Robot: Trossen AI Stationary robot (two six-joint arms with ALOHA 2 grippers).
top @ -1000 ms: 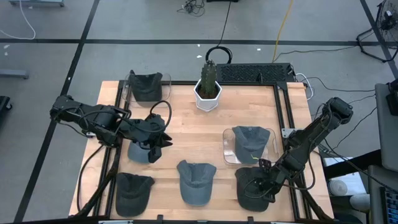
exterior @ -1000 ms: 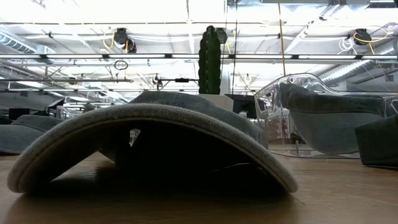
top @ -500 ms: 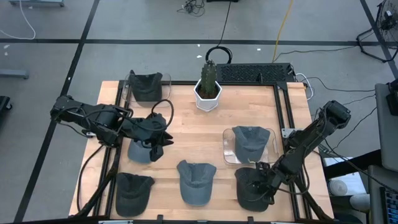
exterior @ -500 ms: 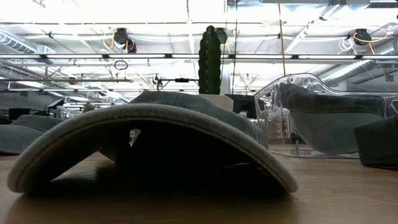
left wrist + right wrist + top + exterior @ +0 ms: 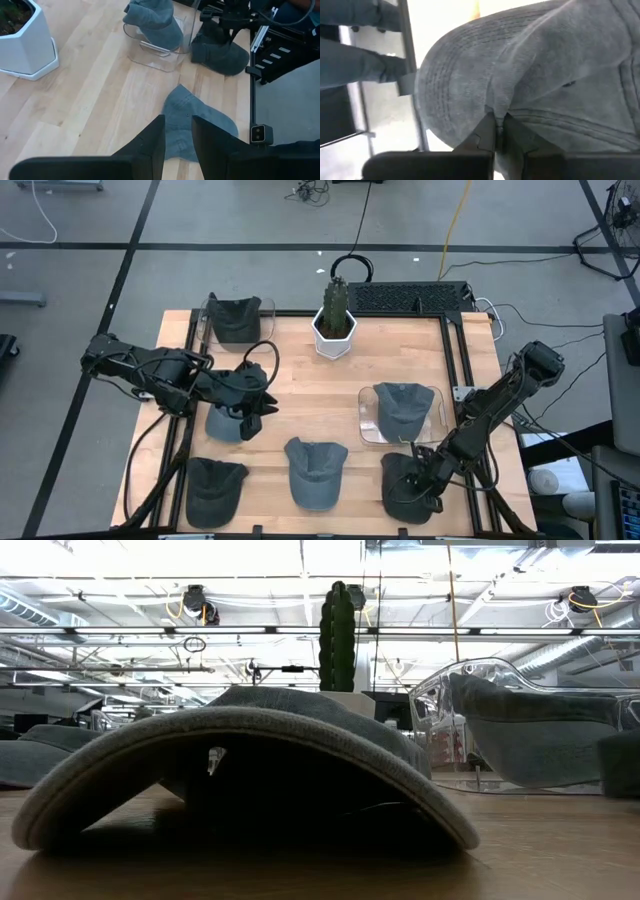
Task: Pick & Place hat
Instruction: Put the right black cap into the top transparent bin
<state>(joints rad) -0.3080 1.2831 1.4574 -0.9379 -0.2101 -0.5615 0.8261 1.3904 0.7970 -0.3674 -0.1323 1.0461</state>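
Note:
A dark grey hat (image 5: 400, 492) lies at the table's near right, and my right gripper (image 5: 428, 480) is shut on it. In the right wrist view the hat (image 5: 545, 60) fills the picture. In the low view its edge (image 5: 622, 768) sits on the wood at the far right. My left gripper (image 5: 258, 408) stands at the table's left over the far side of a blue-grey hat (image 5: 225, 426). Its fingers are close together, with nothing between them. My right gripper pinches a puckered fold of cloth (image 5: 495, 106) between its two fingers, where the stitched brim meets the crown. The fingers slant down from the table's right side. The hat's underside stays on the table. My left gripper has nothing between its two fingers, which slant down from the table's left. The fingers touch no part of the hat. The whole hat lies on the wood.
A white planter with a cactus (image 5: 335, 330) stands at the far middle. A clear stand with a blue-grey hat (image 5: 400, 412) is right of centre. Another stand with a dark hat (image 5: 235, 318) is far left. Loose hats lie near middle (image 5: 315, 472) and near left (image 5: 213, 490).
My right gripper has gone a little toward the table's near edge, down onto the dark hat. The hat has shifted slightly toward the near right with it. The left arm and the blue-grey hat have kept still.

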